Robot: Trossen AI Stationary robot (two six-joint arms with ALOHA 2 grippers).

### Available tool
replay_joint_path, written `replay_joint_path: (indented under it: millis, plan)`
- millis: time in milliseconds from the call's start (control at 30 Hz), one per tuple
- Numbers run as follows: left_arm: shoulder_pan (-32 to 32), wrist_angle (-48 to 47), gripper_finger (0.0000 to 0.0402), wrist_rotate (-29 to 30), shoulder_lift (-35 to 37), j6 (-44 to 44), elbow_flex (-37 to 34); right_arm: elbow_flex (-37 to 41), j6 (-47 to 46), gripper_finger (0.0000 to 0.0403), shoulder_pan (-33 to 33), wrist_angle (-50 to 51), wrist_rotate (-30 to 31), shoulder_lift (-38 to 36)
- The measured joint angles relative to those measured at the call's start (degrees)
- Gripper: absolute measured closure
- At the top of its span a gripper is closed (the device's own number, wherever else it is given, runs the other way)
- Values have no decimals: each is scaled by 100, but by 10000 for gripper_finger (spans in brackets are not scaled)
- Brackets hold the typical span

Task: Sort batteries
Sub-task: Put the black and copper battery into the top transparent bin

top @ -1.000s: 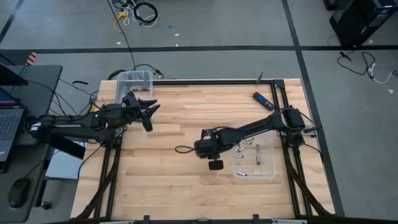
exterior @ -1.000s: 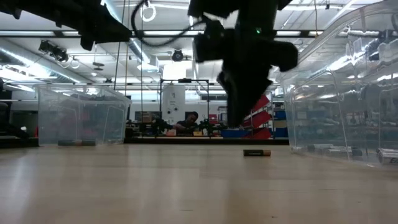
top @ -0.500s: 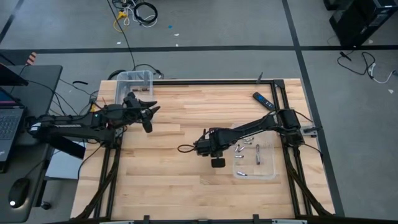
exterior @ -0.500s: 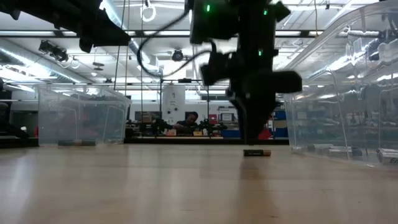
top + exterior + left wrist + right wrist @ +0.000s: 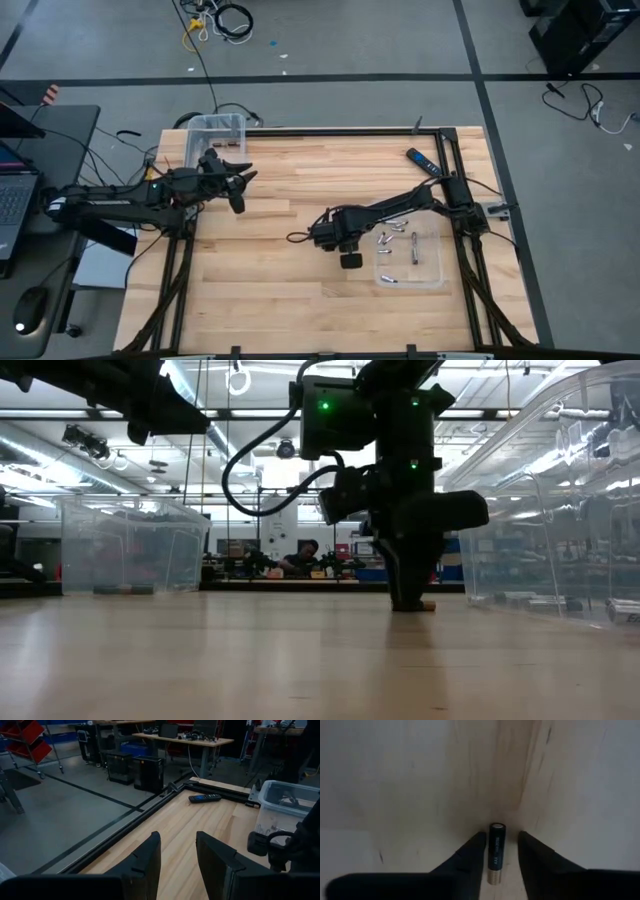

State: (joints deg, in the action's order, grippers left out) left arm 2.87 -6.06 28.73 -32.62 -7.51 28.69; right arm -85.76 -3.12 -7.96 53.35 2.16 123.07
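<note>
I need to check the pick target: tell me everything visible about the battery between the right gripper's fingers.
The battery is a small dark cylinder with a brassy end cap and faint print along its side. It lies flat on the bare wooden table, lengthwise between the two fingers of the right gripper, with slim gaps either side, so nothing clamps it yet.

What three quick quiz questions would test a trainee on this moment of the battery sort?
1. True or false: the right gripper holds the dark battery above the table.
2. What sits between the left gripper fingers? A: a battery. B: nothing. C: the remote.
3. Fill in: the silvery batteries lie in the clear ___.
Key: 1 false, it lies on the wood between open fingers. 2 B. 3 tray.
</note>
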Motion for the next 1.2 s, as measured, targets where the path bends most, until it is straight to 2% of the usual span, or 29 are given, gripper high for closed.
replay_joint_path:
  millis: [200,433,500,700,833,933,1033,1200]
  plan:
    - [0,10,280,-7,0,-22,0,4,432,387,89,-71,-184,9]
    - [0,13,280,-242,0,-63,0,13,558,394,161,-166,-121,-53]
    - [0,22,280,-527,0,20,0,-17,571,395,161,-145,-40,-168]
    - [-4,628,280,-2222,-5,565,-338,16,652,396,107,-792,121,-1015]
    - [-34,1563,280,-3034,-57,577,-825,237,846,396,-46,-1720,-54,-1586]
    - [-146,2443,280,-3169,-217,513,-1260,528,1161,396,-152,-3018,-159,-2050]
    - [-272,3548,280,-3170,-474,433,-1651,925,1387,396,-179,-4794,-562,-2384]
    - [-588,5145,280,-3187,-1202,656,-1952,1708,1385,396,-155,-7960,-1235,-2370]
